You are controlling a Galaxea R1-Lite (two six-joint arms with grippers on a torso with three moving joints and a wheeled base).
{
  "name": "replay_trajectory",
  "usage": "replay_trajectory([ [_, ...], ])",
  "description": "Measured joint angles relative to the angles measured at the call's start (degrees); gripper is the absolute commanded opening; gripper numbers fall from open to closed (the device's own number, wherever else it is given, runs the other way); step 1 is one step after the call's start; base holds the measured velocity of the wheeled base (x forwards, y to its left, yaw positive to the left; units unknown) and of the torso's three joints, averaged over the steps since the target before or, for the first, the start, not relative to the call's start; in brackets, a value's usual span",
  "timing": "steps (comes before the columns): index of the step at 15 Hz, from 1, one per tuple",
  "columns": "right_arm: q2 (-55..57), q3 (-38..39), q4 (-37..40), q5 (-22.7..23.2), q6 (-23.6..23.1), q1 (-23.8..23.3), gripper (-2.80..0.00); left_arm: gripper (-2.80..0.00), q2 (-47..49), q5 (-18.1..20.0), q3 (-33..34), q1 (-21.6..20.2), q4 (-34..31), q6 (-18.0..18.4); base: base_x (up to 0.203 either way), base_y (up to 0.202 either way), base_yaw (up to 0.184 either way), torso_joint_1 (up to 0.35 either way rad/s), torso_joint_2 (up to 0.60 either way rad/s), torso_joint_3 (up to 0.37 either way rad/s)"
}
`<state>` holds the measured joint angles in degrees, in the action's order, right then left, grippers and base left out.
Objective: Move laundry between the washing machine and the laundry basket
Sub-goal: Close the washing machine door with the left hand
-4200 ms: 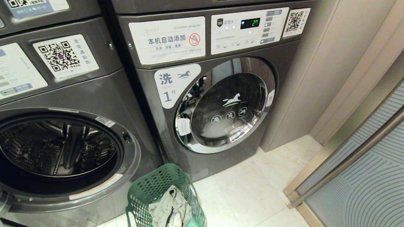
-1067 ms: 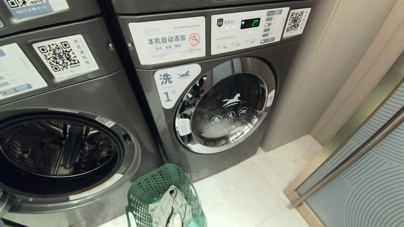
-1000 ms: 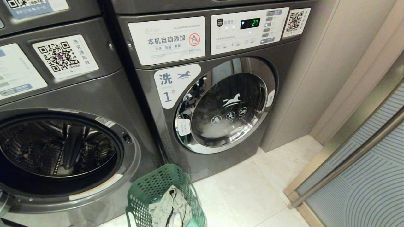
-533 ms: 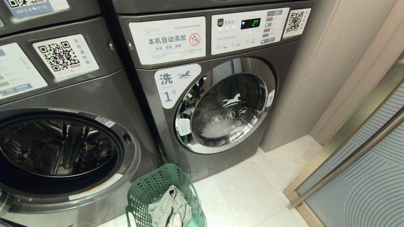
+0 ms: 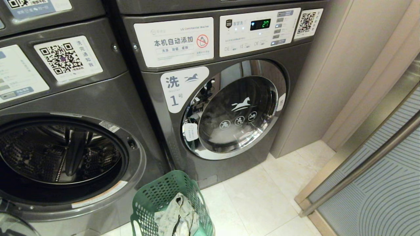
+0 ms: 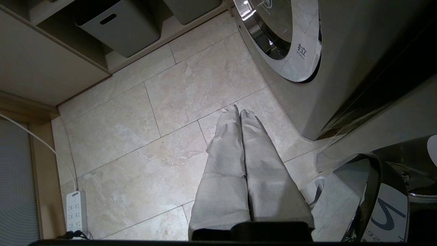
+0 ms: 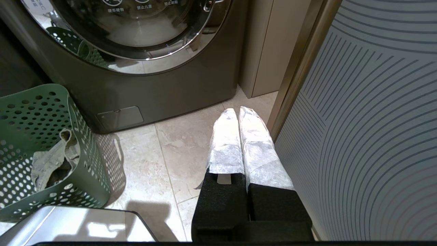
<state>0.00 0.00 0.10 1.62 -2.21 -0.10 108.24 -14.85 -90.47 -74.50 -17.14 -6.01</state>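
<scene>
head view: laundry in basket, drum of open machine looks empty

head view notes. the laundry [image 5: 177, 214] is a small crumpled bundle, pale grey-beige with darker grey folds, slumped against the inner wall of the laundry basket [image 5: 154, 196]. it fills only part of the basket and nothing hangs over the rim. right wrist view shows the same: cloth low inside, seen through the open top.

the basket is dark green plastic, standing on the pale tiled floor [image 5: 262, 196], just beside the lower front of both machines, between them.

the washing machine [image 5: 65, 154] on the left has its door swung open; its curved edge shows at the bottom left corner. the perforated steel drum is visible and no cloth shows in it, though its lower part is hidden. the neighbouring machine marked "1" [image 5: 229, 108] has its chrome-rimmed door closed and its display lit.

progress, as a judgement: the cloth sits in the basket and the drum looks bare, so either the unloading is finished or a load into the drum has not begun; cannot tell which. nothing is in transit.

left gripper [image 6: 240, 114]: padded fingers pressed together, holding nothing, over bare tile near the open door. right gripper [image 7: 238, 112]: fingers together, empty, hanging over the floor beside the striped sliding panel [image 7: 368, 112], well apart from the basket.
</scene>
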Motion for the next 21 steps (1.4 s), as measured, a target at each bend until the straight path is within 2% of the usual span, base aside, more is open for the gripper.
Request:
replay_trajectory([
  [21,0.0,0.0,0.0,0.0,0.01,0.0,-2.8,-2.8,-1.85,1.04,4.5,1.86,4.56,0.76,0.0,0.0,0.0,0.0,0.0,0.0],
])
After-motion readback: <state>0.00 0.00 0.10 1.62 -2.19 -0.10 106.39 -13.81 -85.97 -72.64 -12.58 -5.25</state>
